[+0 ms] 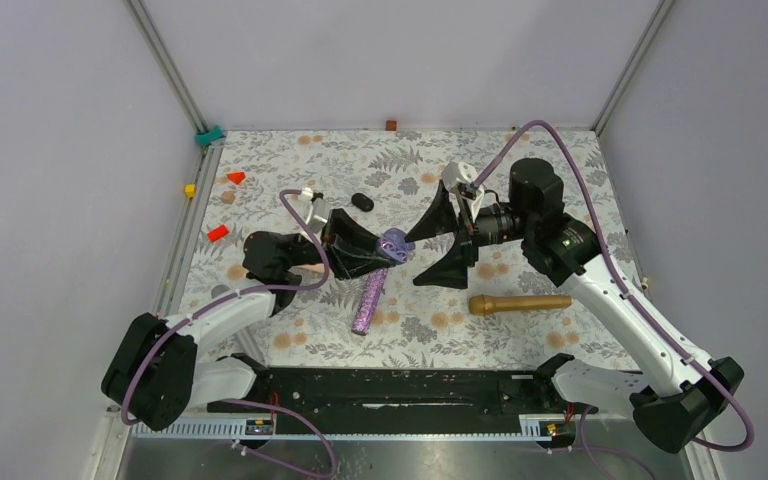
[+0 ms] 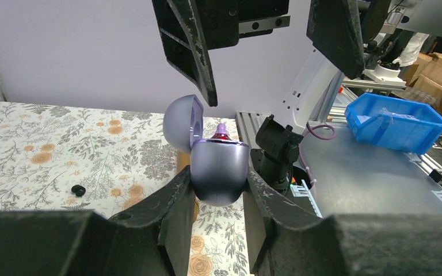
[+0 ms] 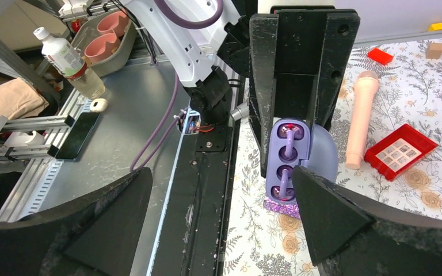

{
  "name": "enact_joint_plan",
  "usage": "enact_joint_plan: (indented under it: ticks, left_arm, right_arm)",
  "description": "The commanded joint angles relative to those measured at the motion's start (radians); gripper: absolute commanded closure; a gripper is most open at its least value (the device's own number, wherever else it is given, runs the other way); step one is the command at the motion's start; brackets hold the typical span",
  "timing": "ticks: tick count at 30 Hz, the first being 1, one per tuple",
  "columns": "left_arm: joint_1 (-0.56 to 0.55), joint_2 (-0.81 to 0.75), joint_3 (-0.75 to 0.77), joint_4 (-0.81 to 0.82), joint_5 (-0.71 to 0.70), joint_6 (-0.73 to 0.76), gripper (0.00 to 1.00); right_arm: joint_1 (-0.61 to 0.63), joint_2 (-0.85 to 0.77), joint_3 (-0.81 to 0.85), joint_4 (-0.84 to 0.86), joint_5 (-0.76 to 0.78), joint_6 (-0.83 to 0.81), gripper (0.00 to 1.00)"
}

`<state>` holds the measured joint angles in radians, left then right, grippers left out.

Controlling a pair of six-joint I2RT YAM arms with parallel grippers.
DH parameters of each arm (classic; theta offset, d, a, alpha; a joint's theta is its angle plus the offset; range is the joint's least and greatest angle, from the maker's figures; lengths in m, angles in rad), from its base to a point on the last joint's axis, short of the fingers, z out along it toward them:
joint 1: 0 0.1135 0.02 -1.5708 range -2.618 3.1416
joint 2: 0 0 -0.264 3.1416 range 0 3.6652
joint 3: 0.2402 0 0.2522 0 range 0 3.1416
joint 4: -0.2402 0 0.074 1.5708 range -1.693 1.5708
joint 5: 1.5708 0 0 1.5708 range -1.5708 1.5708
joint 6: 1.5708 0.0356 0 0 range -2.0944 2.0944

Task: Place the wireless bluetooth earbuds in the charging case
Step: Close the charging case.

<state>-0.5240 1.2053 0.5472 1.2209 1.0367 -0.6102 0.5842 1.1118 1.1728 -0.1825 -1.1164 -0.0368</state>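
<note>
My left gripper (image 1: 385, 247) is shut on the purple charging case (image 2: 218, 172), held above the table with its domed lid (image 2: 181, 123) swung open. In the right wrist view the case (image 3: 288, 158) shows its inside: two purple stemmed earbuds (image 3: 288, 144) lie in the wells, each with a small red light. A purple tip pokes up over the case rim in the left wrist view. My right gripper (image 1: 412, 260) stands wide open just to the right of the case, one finger (image 2: 198, 52) hanging over it, with nothing between the fingers.
A glittery purple microphone (image 1: 369, 303) lies under the case and a gold one (image 1: 520, 302) to its right. A black oval capsule (image 1: 362, 201) sits behind the grippers. Red blocks (image 1: 218, 232) lie at the left. A pink microphone (image 3: 361, 115) and red tray (image 3: 400, 150) show beyond.
</note>
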Motion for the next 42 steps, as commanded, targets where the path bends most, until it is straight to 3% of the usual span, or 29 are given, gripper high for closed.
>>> enact_joint_plan:
  ticks: [1,8,17,21,26,28,31,34,36,38,41,42]
  left_arm:
    - [-0.004,0.002,0.030,0.040,-0.008,0.018,1.00]
    - [-0.005,0.002,0.030,0.053,0.008,0.010,1.00]
    - [-0.005,0.007,0.034,0.079,0.014,-0.013,1.00]
    - [-0.005,0.023,0.037,0.101,0.008,-0.032,1.00]
    - [-0.004,0.027,0.029,0.101,-0.005,-0.015,1.00]
    - [-0.004,0.025,0.029,0.099,-0.008,-0.010,1.00]
    - [-0.005,0.020,0.030,0.085,-0.009,-0.001,1.00]
    - [-0.005,0.015,0.030,0.076,-0.006,0.004,1.00]
    - [-0.005,0.013,0.033,0.073,-0.001,0.002,1.00]
    - [-0.005,0.012,0.034,0.072,0.005,-0.001,1.00]
    - [-0.004,0.013,0.038,0.075,0.015,-0.011,1.00]
    - [-0.005,0.014,0.039,0.076,0.016,-0.014,1.00]
  right_arm:
    - [0.010,-0.023,0.008,0.018,-0.045,0.009,0.01]
    - [0.010,-0.045,-0.024,0.050,0.088,-0.013,0.01]
    - [0.010,0.007,-0.026,0.029,0.118,-0.024,0.01]
    - [0.015,0.029,0.003,-0.015,0.056,-0.031,0.00]
    - [0.026,0.019,0.057,-0.062,-0.202,-0.019,0.00]
    - [0.028,0.002,0.051,-0.018,-0.286,0.025,0.01]
    - [0.027,-0.022,0.013,0.179,-0.365,0.193,0.01]
    - [0.021,-0.043,-0.060,0.451,-0.330,0.402,0.00]
    - [0.010,-0.047,-0.082,0.512,-0.292,0.433,0.01]
    - [-0.008,-0.052,-0.080,0.456,-0.226,0.372,0.01]
    - [-0.008,-0.049,0.012,0.002,0.026,-0.034,0.01]
    - [-0.006,-0.045,0.013,-0.050,0.148,-0.095,0.01]
